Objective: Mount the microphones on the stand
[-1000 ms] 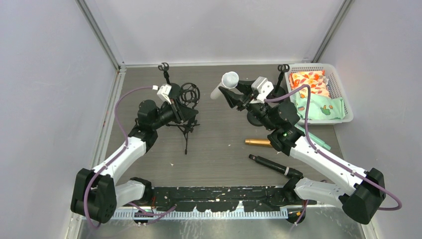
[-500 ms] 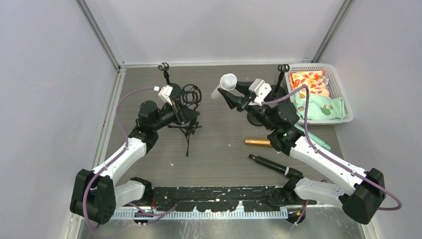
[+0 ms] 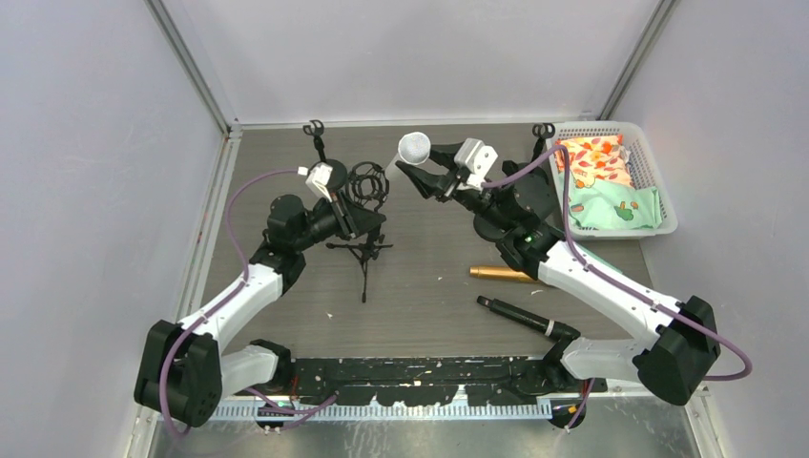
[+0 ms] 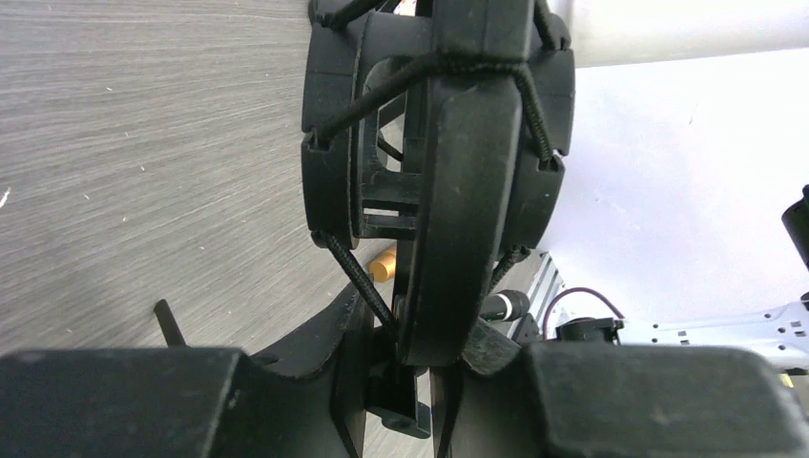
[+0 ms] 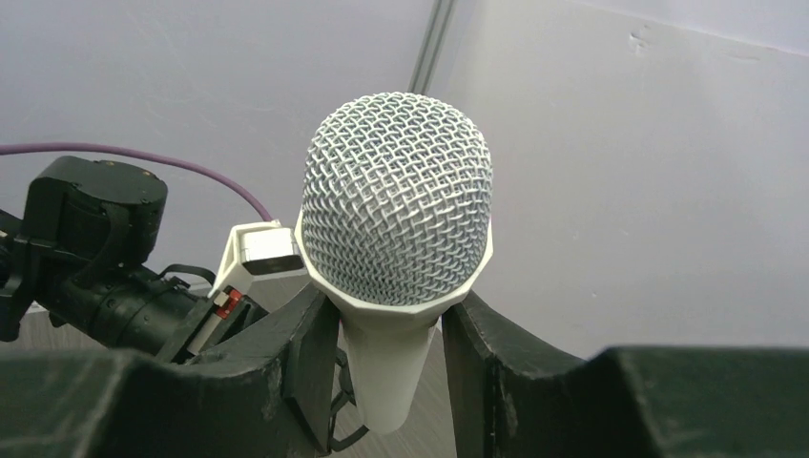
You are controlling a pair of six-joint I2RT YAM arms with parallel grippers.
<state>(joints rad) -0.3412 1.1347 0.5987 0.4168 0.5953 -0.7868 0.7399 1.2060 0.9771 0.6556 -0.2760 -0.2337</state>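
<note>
My right gripper (image 3: 423,178) is shut on the white microphone (image 3: 413,149), holding it above the table with its mesh head up, just right of the stand's ring. In the right wrist view the white microphone (image 5: 398,229) sits between my fingers (image 5: 305,343), its lower end over the ring below. My left gripper (image 3: 360,216) is shut on the black shock-mount ring (image 3: 368,184) of the tripod stand (image 3: 363,254). The ring (image 4: 439,172) fills the left wrist view. A gold microphone (image 3: 503,274) and a black microphone (image 3: 516,316) lie on the table.
A white basket (image 3: 665,197) with patterned cloths stands at the back right. Two small black clip stands (image 3: 314,131) (image 3: 544,132) stand along the back edge. Grey walls close in the table on three sides.
My right gripper has carried the white microphone to the left, closer to the stand's ring. My left gripper and the stand have shifted slightly to the right.
</note>
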